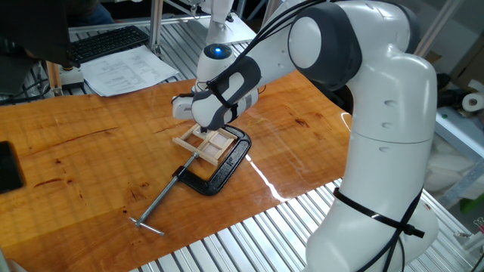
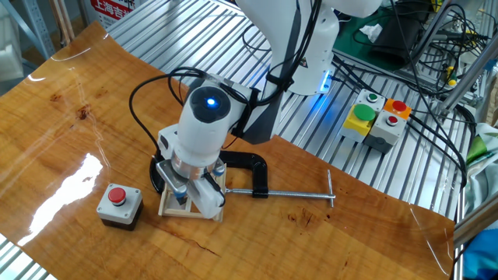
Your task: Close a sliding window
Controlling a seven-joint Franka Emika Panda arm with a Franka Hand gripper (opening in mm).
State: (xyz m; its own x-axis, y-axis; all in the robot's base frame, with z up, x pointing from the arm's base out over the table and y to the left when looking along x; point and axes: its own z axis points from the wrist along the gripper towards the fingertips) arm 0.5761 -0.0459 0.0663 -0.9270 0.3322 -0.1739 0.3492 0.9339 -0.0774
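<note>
The sliding window is a small pale wooden frame with crossbars, lying flat on the table inside the bow of a black C-clamp. In the other fixed view the window shows under the robot's hand. My gripper points down onto the window, with its fingertips at or in the frame. The hand hides part of the frame and the sliding panel. I cannot tell how wide the jaws stand.
The clamp's long screw rod lies on the table beside the window. A small grey box with a red button stands close beside the window. A button box sits off the table. A keyboard and papers lie at the back.
</note>
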